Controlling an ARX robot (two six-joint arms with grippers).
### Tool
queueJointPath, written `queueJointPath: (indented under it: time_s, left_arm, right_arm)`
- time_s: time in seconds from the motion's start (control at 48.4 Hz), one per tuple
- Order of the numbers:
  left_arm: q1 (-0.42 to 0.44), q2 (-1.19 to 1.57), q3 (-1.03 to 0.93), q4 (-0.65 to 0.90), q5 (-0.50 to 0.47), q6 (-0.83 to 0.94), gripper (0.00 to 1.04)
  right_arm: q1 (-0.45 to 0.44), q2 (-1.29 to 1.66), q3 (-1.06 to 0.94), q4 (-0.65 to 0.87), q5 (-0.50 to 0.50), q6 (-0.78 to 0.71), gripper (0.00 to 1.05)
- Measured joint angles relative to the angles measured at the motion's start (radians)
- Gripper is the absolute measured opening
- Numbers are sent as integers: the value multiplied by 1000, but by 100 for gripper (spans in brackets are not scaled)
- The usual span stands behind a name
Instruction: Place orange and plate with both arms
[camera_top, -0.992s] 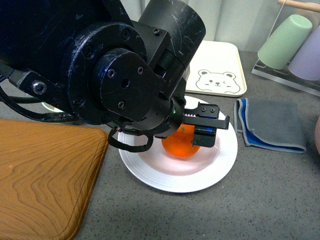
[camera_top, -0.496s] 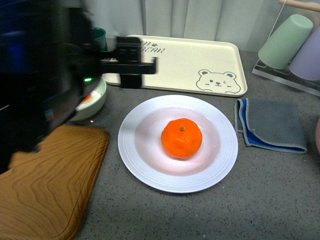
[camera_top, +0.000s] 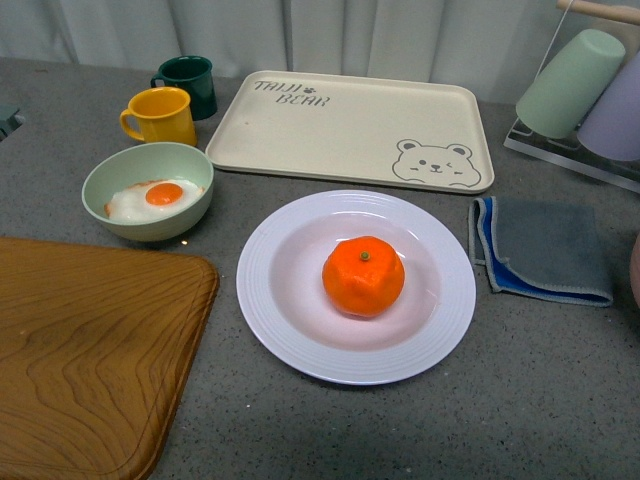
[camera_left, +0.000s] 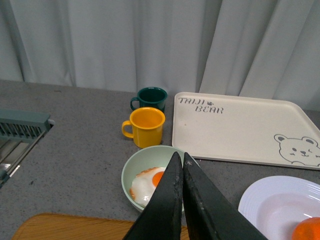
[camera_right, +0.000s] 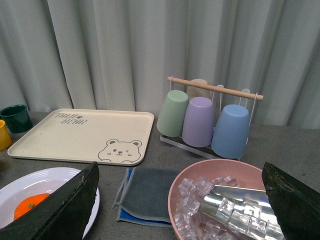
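The left gripper (camera_left: 180, 159) has pulled back out of the front view and hangs near the bowl (camera_top: 148, 190), jaws pressed together, empty. The orange (camera_top: 363, 276) sits released in the middle of the plate (camera_top: 300, 330), so placement looks done. The right gripper (camera_right: 180, 172) is spread wide.

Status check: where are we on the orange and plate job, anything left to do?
Looks done: the orange sits in the middle of the plate, on the grey counter in front of the bear tray. Nothing is in hand: the left tool is shut and empty, the right tool open and empty, and neither arm shows in the front view. Nothing obvious seems left.
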Motion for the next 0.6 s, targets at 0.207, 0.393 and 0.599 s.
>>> queueJointPath:
  time_s: [0.207, 0.393, 0.599]
  left_arm:
    - [65, -190, -74, -101, 55, 3, 4]
    - [122, -402, -135, -253, 117, 3, 4]
    - [204, -549, -160, -373, 209, 4, 4]
  right_arm:
    - [0, 0, 0, 0, 0, 0, 95]
    - [0, 0, 0, 0, 0, 0, 95]
    - [0, 0, 0, 0, 0, 0, 95]
